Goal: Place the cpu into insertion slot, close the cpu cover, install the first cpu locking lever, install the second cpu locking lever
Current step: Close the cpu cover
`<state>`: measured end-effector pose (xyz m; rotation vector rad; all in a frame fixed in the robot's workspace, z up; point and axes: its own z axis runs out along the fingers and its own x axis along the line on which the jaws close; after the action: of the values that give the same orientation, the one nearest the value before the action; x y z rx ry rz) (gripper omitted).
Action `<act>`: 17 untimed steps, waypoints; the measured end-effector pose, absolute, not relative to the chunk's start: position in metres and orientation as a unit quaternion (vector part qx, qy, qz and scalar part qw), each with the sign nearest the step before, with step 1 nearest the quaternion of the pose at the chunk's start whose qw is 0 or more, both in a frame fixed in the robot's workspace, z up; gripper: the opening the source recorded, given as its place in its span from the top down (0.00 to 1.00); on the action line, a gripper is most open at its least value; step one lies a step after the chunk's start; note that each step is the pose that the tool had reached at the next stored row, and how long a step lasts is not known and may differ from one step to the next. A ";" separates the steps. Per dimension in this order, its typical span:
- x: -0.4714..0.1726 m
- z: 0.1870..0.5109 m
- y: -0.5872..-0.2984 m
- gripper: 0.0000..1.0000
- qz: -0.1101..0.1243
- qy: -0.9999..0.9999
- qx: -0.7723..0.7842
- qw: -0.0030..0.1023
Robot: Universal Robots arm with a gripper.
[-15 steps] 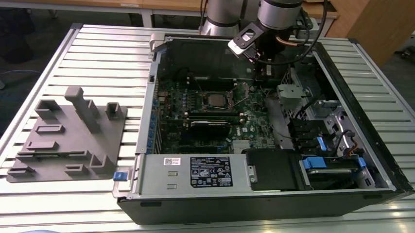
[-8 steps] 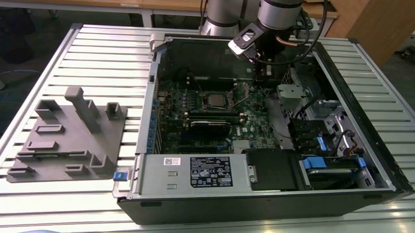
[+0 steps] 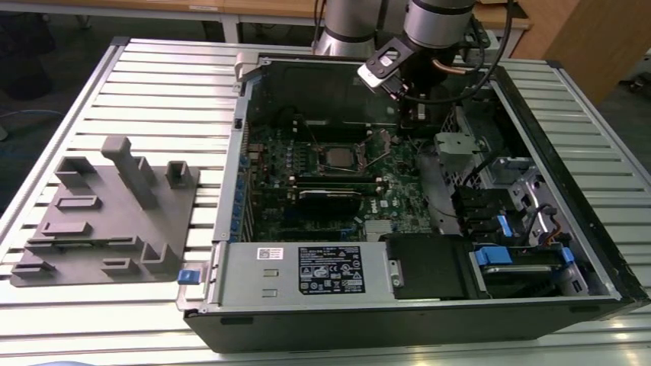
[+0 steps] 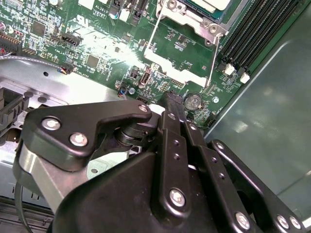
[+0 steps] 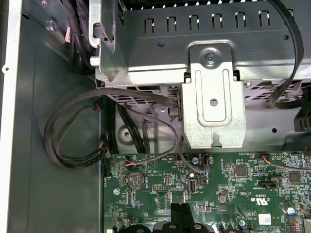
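In the exterior view the cpu (image 3: 339, 157) shows its dull silver top inside the insertion slot (image 3: 340, 145) on the green board. The silver cpu cover (image 4: 181, 15) frames the chip (image 4: 212, 4) in the second wrist view. Thin wire locking levers (image 4: 214, 58) run along the socket's sides; one (image 3: 383, 156) stands up at an angle in the exterior view. My gripper (image 3: 412, 122) hangs over the board toward the exterior view's right of the socket, apart from it. Its black fingers (image 5: 176, 213) are pressed together, shut on nothing, above small board parts (image 4: 170, 99).
A metal drive cage (image 5: 214, 97) and loose black cables (image 5: 73, 141) sit close to the gripper. Memory slots (image 4: 257, 24) run beside the socket. A black card (image 3: 331, 200) lies below it. A grey fixture block (image 3: 107, 221) rests on the slatted table outside the case.
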<state>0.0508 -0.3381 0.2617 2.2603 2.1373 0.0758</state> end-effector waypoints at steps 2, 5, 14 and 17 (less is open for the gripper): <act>0.051 0.262 -0.338 0.89 0.024 0.687 0.726 0.014; 0.051 0.262 -0.338 0.89 0.023 0.687 0.726 0.014; 0.051 0.261 -0.338 0.89 0.018 0.687 0.727 0.009; 0.051 0.260 -0.338 0.89 0.018 0.687 0.726 0.009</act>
<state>0.0508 -0.3381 0.2603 2.2699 2.1462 0.0555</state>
